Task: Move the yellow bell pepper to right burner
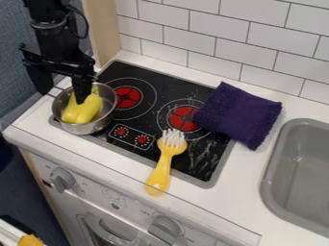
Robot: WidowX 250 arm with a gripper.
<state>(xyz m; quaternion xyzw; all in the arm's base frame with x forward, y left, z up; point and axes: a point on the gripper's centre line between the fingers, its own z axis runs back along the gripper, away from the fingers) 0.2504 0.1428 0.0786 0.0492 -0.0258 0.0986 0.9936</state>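
Observation:
The black gripper (62, 87) hangs at the upper left over the metal pot (64, 106), open with its fingers wide apart. One finger reaches down into the pot, in front of part of the yellow bell pepper (85, 111); the other is to the left, outside the rim. Inside the pot lies the pepper, and whether the finger touches it I cannot tell. The right burner (182, 118) has a red centre and is partly covered on its right side by a purple cloth.
A yellow brush (163, 168) lies with its white bristles at the right burner's front edge. The purple cloth (241, 114) overlaps the stovetop's right side. The left burner (127, 97) is beside the pot. A grey sink (273, 158) is at the right, and a tiled wall (218, 53) stands behind.

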